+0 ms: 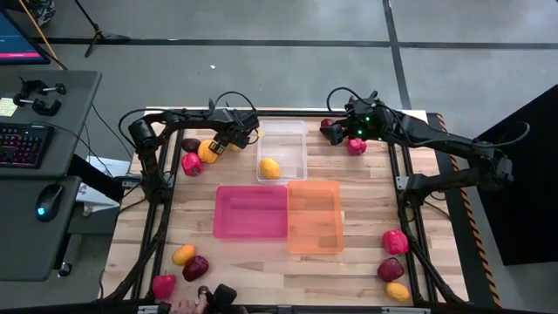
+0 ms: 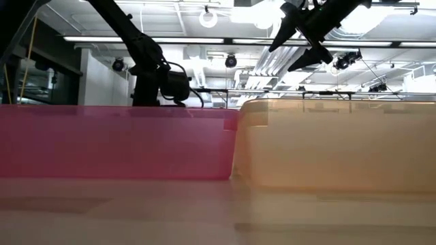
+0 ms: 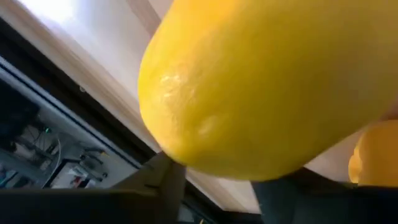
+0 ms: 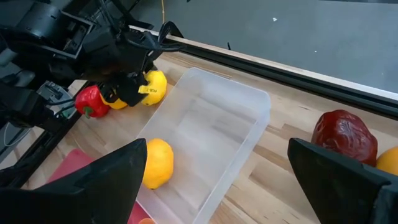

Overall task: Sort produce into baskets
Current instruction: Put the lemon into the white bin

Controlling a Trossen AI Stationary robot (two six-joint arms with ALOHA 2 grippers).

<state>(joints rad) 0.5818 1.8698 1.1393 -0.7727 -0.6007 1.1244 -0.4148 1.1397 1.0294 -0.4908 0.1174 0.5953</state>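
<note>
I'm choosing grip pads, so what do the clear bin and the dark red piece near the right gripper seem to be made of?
Clear bin: looks like thin translucent plastic, smooth and slightly frosted; the wood shows through its walls. Dark red piece: probably moulded plastic or rubber, with a wrinkled, glossy skin catching highlights; which one can't be told from its look.

- A robotics lab or workshop.
- Wooden table [image 1: 261,262] on a grey concrete floor [image 1: 261,70].
- Desk with keyboard [image 1: 19,144] and mouse [image 1: 48,201].
- Exposed ceiling lights [image 2: 208,17].
</note>
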